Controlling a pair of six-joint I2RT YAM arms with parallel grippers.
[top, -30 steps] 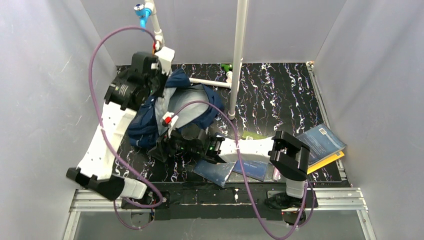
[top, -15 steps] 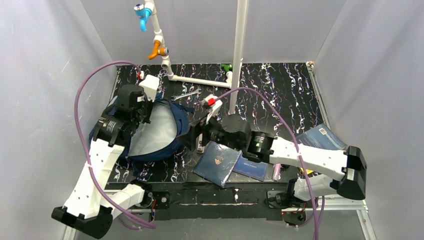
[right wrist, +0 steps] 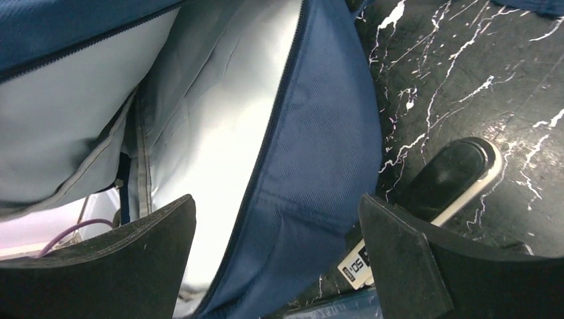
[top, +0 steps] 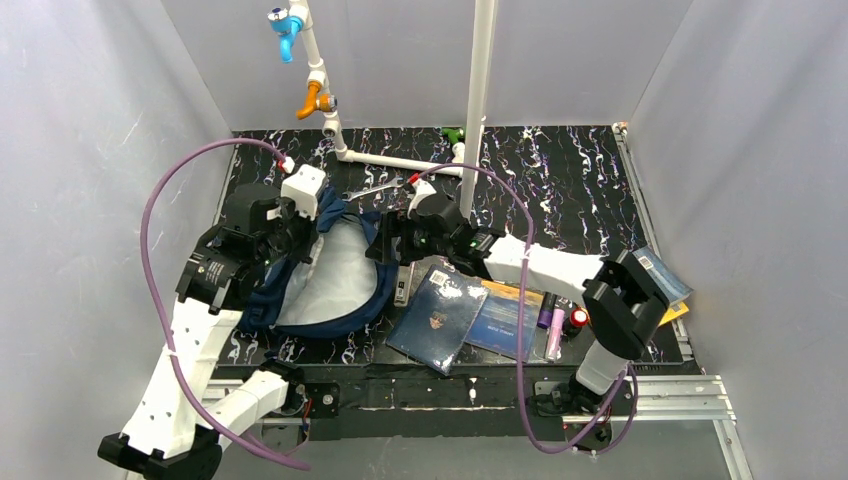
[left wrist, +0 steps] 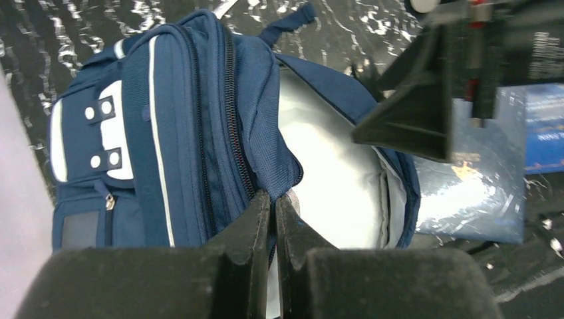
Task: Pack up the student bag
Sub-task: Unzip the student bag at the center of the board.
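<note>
The student bag (top: 335,285) lies at the left of the table, navy with a pale grey lining, its main compartment gaping. My left gripper (top: 310,225) is shut on the navy fabric edge by the zip (left wrist: 273,199) and holds that flap up; the bag's striped front (left wrist: 179,133) faces its camera. My right gripper (top: 388,248) stands open over the bag's right rim. One finger is over the lining and the other is outside the navy wall (right wrist: 319,153), with nothing gripped (right wrist: 276,232).
A dark blue book (top: 437,318) and a second blue book (top: 505,320) lie right of the bag. A black-and-white labelled item (right wrist: 452,179) sits by the bag's wall. Pens (top: 553,330) and more books (top: 655,280) lie further right. White pipes (top: 478,100) and a wrench (top: 370,188) are behind.
The bag has shifted slightly and still lies open at the left of the table. My right gripper moved from the bag's front edge to its right rim.
</note>
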